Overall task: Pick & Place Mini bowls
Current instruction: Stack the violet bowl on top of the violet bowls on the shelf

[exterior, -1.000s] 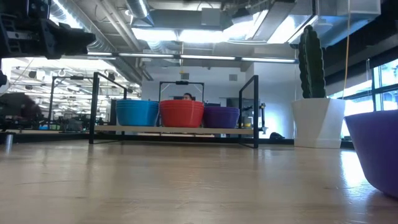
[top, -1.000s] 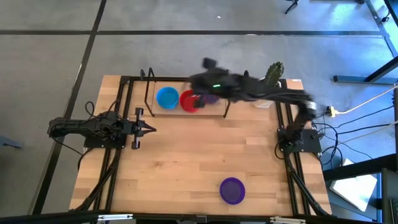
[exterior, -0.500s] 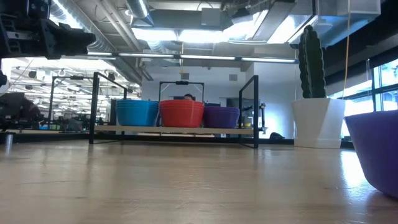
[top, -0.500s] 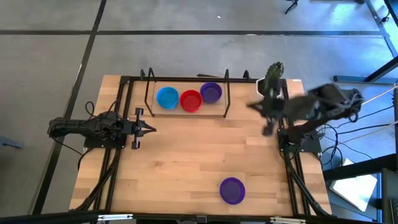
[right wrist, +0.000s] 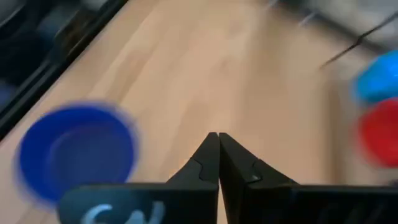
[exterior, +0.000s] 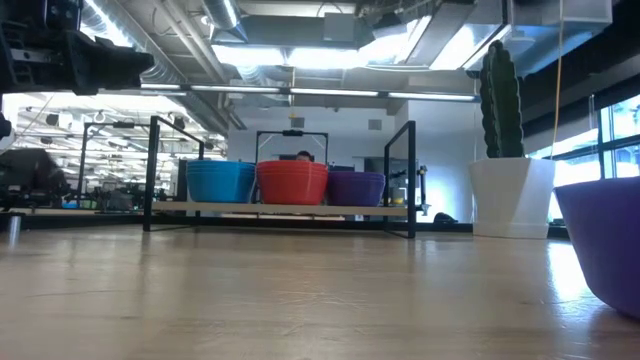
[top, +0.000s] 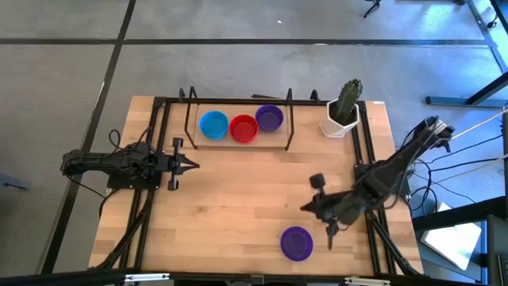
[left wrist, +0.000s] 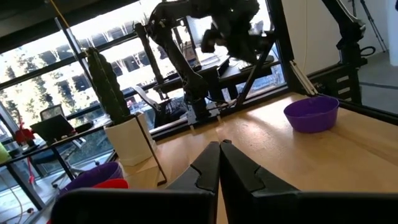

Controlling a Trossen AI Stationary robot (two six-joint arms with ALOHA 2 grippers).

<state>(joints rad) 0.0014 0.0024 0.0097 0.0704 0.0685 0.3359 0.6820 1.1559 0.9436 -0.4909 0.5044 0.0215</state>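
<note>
Mini bowls: three stacks sit side by side on the low black rack (top: 238,143) at the far edge of the table (top: 238,206), blue stack (top: 213,125), red stack (top: 243,128), purple stack (top: 270,118), each touching or nearly touching its neighbour. One lone purple bowl (top: 297,243) rests upright on the bare wood near the front edge, well apart from the rack; in the low view it fills the right margin (exterior: 605,240), so it lies close to that camera. Right gripper (top: 317,208) hangs just beside and slightly behind this lone bowl, arm reaching inward from its base at the table's right side. Its fingers are pressed together with nothing between them, as the right wrist view shows (right wrist: 214,163); the bowl appears to one side of the fingertips there, not under them. Judgement: the gripper is lining up on the lone bowl's rim and would need to part its fingers before any grasp. Left gripper (top: 190,164) waits at the table's left, fingers closed to a point and empty (left wrist: 219,163), clear of the working area. White pot with cactus (top: 344,111) stands at the far right corner, beside the rack, out of the likely path.
</note>
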